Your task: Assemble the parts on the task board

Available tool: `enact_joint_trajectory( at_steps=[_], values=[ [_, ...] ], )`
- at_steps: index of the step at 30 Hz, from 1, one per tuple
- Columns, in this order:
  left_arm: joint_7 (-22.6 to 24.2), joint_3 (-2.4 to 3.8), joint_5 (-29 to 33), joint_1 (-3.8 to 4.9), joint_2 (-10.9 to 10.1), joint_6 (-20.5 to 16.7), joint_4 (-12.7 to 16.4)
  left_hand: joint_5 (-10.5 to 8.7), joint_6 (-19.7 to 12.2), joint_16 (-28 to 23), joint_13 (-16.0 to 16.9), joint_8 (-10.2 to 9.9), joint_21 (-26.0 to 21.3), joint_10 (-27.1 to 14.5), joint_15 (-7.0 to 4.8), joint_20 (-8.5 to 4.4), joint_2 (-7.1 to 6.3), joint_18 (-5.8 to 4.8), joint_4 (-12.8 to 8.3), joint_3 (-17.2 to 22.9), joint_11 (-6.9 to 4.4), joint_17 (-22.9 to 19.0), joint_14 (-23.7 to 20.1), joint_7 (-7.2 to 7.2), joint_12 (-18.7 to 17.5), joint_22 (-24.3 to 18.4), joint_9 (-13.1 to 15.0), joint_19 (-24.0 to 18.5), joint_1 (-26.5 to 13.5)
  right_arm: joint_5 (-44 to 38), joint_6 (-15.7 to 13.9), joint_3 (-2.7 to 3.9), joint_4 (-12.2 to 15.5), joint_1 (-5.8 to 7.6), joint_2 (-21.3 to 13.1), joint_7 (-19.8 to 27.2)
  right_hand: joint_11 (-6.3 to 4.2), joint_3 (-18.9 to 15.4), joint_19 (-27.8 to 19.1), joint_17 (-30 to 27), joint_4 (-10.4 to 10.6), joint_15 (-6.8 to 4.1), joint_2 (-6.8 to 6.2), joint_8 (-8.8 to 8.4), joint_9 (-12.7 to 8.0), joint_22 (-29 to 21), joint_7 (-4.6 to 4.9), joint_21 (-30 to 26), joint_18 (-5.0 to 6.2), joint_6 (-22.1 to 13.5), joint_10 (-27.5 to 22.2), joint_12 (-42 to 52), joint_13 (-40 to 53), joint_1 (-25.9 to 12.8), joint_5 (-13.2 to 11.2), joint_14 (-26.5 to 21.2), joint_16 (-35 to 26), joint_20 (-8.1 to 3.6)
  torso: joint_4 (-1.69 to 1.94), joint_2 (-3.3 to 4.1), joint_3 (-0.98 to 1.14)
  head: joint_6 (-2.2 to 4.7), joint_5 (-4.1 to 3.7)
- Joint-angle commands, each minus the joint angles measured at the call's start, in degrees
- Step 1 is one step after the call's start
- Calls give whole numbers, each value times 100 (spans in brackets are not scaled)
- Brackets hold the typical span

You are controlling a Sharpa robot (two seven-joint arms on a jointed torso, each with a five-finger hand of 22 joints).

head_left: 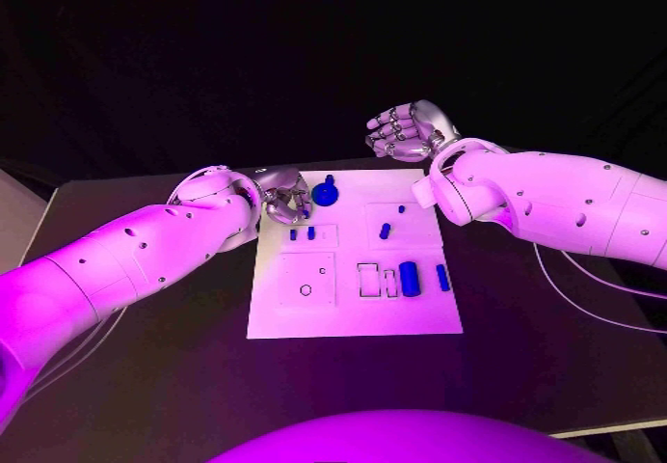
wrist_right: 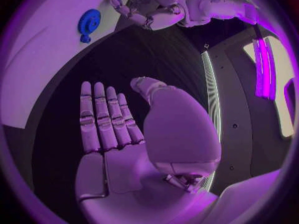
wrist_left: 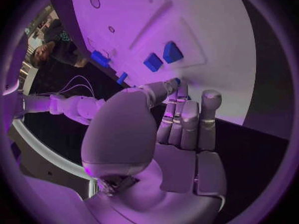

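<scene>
Closest to you on the task board (head_left: 285,323) is bare white plate. A little further up you see two small holes on the left side, then some outlined slots, and two blue parts standing side by side on the right. The fat one (head_left: 409,275) is the left one of those two, with a thin one (head_left: 442,277) on its right.

Go further up the board. Two tiny blue parts (head_left: 302,232) sit just beside the left hand (head_left: 285,196). Another small part (head_left: 386,231) lies in the square to their right.

The left hand is down at the board's left edge. Its fingers are curled in, and the left wrist view shows a small blue piece (wrist_left: 177,81) pinched between its thumb and a fingertip. So it looks like this hand has hold of a part.

At the far end lies a round blue part (head_left: 326,193) that looks like a little wheel with a stub. The right hand (head_left: 403,130) is up in the air past the board's far edge. Its fingers are straight, a little apart, and it holds nothing.

These parts look small, hard and light. They will likely be slippery too. Pinch each one by its two long sides, gently. Take the wheel by its rim. A hard squeeze could make a tiny part pop out.
</scene>
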Motion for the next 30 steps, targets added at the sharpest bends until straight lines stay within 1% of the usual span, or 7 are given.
enact_joint_trajectory(
  at_steps=[1, 3, 4, 5, 14, 30],
  values=[
    [-93, -31, -54, -34, -6, 282, -4, 11, 31, -27, 3, -20, -33, 39, -11, 10, -8, -53, -39, -3, 1, 13, -35, -6, -40, -13, 0, -50, -42, -9, 64, 3, 2, 1, 0, 63, 13, -13, 10, -4, -33, -12, 3, -28, -4, -4, 289, -9, 78, 50, 39, -39, -9, -35, 31, 47, -27, 2, 2, -3, -1, 1, -2],
    [-85, -31, -55, -34, -9, 275, 2, 12, 11, -23, 4, -40, -37, 32, -9, 13, -13, -53, -47, -5, 3, 44, -26, -6, -64, -15, -5, -55, -42, -9, 64, 3, 2, 1, -1, 63, 13, -13, 10, -4, -33, -12, 3, -28, -4, -4, 289, -9, 78, 50, 39, -39, -9, -35, 31, 47, -27, 2, 2, -2, -2, 0, -2],
    [-78, -32, -55, -34, -10, 266, 5, 11, -69, -28, 5, -99, -54, 20, -3, 18, -21, -49, -58, -2, 9, 32, -40, -4, -109, -32, -25, -77, -45, -9, 64, 3, 2, 1, -1, 63, 13, -13, 10, -4, -33, -12, 3, -28, -4, -4, 289, -9, 78, 50, 39, -39, -9, -35, 31, 47, -27, 2, 2, 0, -2, 0, -1],
    [-64, -32, -54, -34, -10, 242, 10, 10, -246, -28, 15, -225, -72, 21, -1, 25, -33, -43, -73, 5, 6, 26, -55, -3, -175, -49, -71, -101, -52, -9, 63, 3, 1, 1, -1, 64, 13, -13, 10, -4, -33, -12, 3, -28, -4, -4, 289, -9, 78, 50, 39, -39, -9, -35, 31, 47, -27, 2, 2, 1, -3, 0, 1],
    [6, -32, -38, -35, -15, 64, 35, 12, -591, -23, 60, -471, -78, 47, -12, 20, -63, -42, -102, 19, -6, -8, -79, -46, -313, -48, -178, -102, -69, -9, 61, 3, 2, 1, -8, 66, 13, -13, 10, -4, -33, -12, 3, -28, -4, -4, 289, -9, 78, 50, 39, -39, -9, -35, 31, 47, -27, 2, -3, 1, -2, -1, 8],
    [-22, -31, -34, -40, -61, -42, 80, 12, -751, -37, 85, -580, -101, 41, -3, 26, -89, -37, -110, 17, 5, -67, -118, -62, -384, -71, -230, -124, -80, -9, 58, 3, 1, 0, -19, 72, 15, -14, 10, -15, -38, -10, 3, -34, -8, -21, 290, -10, 77, 49, 39, -47, -12, -36, 43, 49, -36, 3, -3, 3, 0, -5, 2]
  ],
)
